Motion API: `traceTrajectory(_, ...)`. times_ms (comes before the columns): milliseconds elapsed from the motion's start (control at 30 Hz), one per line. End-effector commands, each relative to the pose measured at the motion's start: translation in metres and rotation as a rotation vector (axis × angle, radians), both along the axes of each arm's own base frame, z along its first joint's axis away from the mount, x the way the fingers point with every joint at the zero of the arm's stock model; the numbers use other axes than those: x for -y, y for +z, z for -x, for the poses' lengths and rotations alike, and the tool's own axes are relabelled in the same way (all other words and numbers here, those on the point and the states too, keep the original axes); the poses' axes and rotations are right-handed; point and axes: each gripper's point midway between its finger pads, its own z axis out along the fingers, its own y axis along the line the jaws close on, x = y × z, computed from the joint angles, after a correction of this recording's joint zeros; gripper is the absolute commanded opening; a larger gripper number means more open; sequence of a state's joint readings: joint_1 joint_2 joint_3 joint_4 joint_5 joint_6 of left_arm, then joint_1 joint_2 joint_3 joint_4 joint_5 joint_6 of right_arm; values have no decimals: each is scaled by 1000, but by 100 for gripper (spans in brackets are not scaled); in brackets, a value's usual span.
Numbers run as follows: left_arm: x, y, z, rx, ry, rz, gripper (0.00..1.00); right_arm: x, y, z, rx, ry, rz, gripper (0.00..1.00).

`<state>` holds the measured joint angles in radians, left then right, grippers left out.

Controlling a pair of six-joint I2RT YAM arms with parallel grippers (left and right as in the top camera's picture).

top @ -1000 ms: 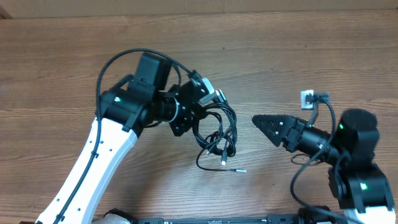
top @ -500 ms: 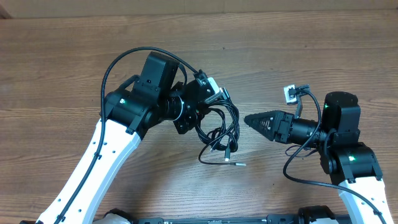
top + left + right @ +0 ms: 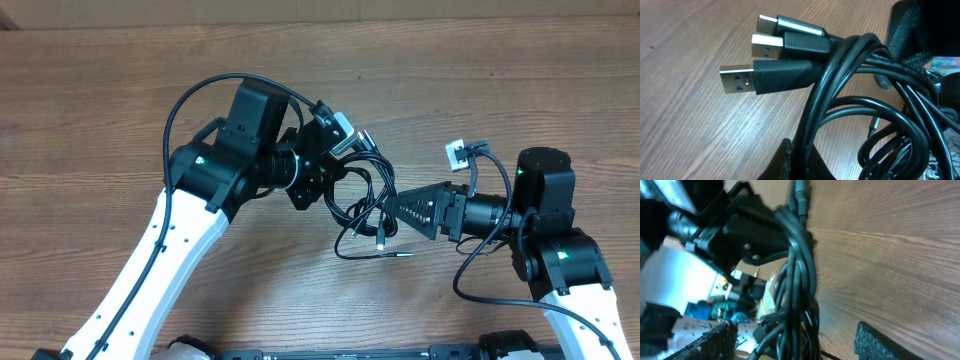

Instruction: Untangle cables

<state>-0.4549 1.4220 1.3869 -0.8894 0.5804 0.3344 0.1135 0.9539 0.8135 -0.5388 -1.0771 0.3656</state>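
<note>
Left gripper clamps the tangled thin black plug-ended cables; right gripper, at their three o'clock, fingers apart around loops, must next pinch one strand.

**Cables**: several thin black cords, glossy and round in section, looped together in one tangled bundle. The upper end of the bundle is clamped tight in the left hand. The loops spread away from that hand, crossing and overlapping one another.

**Plugs**: three flat metal plugs lie side by side just beyond the left hand, all pointing the same way. Two have black sleeves and one grey; blue inserts show in two.

**Loose strand:** one trails farthest from the left hand, ending in a slim plug.
</note>
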Motion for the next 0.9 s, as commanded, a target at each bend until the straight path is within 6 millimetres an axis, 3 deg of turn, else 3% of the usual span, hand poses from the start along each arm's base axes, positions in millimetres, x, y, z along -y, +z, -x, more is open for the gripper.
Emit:
traceTrajectory(0, 16, 5, 7, -44, -45, 58, 4, -2, 9, 0, 66, 16, 7, 45)
traceTrajectory(33, 17, 4, 8, -46, -50, 57, 4, -2, 9, 0, 66, 14, 9, 37)
traceTrajectory(200, 18, 4, 8, -46, -50, 56, 4, -1, 8, -1, 66, 7, 14, 26)
traceTrajectory(233, 18, 4, 8, -45, -50, 56, 4, -1, 8, -2, 67, 4, 16, 18)
traceTrajectory(367, 18, 5, 7, -52, -38, 63, 4, -1, 7, -2, 63, 3, 17, 7)
traceTrajectory(700, 28, 27, -19, -96, 131, 183, 4, 0, -1, 4, -2, 3, 26, 4)
traceTrajectory(867, 22, 24, -30, -176, 285, 193, 4, 0, -2, 5, -11, 3, 27, 4)
